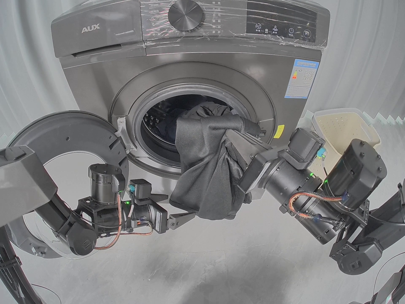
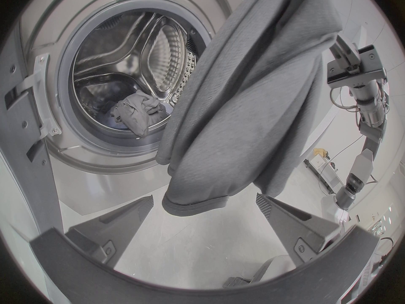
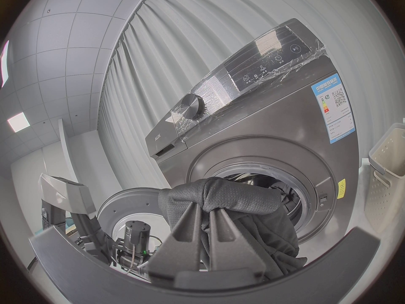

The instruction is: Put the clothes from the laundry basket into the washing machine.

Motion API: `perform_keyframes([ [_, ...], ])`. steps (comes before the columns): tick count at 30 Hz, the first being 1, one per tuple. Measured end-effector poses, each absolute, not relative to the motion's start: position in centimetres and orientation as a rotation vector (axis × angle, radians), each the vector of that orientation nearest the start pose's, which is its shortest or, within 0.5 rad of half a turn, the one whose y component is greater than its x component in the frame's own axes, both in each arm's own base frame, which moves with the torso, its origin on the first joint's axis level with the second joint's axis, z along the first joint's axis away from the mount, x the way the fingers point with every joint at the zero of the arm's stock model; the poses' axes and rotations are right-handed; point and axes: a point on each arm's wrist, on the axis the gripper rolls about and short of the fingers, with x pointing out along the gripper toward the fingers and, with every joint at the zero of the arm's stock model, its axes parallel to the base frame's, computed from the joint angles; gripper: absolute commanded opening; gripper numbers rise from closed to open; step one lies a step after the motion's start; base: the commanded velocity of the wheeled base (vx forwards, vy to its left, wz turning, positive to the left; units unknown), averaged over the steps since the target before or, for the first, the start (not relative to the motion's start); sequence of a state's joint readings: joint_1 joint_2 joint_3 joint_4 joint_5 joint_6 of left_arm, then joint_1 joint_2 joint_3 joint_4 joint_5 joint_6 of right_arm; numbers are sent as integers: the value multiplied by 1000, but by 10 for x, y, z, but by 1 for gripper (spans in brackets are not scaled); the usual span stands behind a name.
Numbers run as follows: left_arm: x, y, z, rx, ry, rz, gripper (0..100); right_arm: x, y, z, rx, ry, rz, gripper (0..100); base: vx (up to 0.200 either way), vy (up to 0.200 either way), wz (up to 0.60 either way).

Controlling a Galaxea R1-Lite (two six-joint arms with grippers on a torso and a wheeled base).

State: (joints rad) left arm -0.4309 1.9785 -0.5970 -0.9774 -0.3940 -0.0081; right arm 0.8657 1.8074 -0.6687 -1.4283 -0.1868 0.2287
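Left gripper [image 1: 175, 210]: low and near, left of centre, jaws released and holding nothing. It sits just under the bottom hem of the dark grey cloth [image 1: 206, 169]; contact with the hem cannot be determined.

Right gripper [image 3: 205, 210]: raised at the mouth of the washing machine [image 1: 190, 77], jaws clenched on the top fold of the cloth.

The cloth hangs in front of the opening with its long axis vertical. The hem points at the floor [image 1: 219, 258] and the top edge drapes toward the drum [image 2: 126, 60]. In the head view the right jaws show in front of the cloth, which blocks the right half of the drum.

A crumpled garment [image 2: 137, 115] lies at the drum bottom. The door [image 1: 67, 136] stands swung open to the left. The laundry basket [image 1: 341, 127] stands right of the machine; the right arm hides its lower part.
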Motion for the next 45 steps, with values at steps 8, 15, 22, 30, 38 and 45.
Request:
perform_keyframes([
  [8,300,-142,69,-5,423,-797,100,203,234,194,365,-179,706,0,0,0,0],
  [15,313,-147,68,-8,390,-797,100,201,235,194,364,-177,712,0,0,0,0],
  [22,317,-151,71,-46,356,-813,100,200,236,194,365,-178,714,0,0,0,0],
  [30,316,-156,76,-84,301,-880,100,200,235,193,363,-177,714,0,0,0,0],
  [38,310,-160,71,-77,322,-901,100,201,235,194,365,-179,713,0,0,0,0],
  [45,311,-164,69,-80,286,-910,0,200,235,194,364,-177,713,0,0,0,0],
])
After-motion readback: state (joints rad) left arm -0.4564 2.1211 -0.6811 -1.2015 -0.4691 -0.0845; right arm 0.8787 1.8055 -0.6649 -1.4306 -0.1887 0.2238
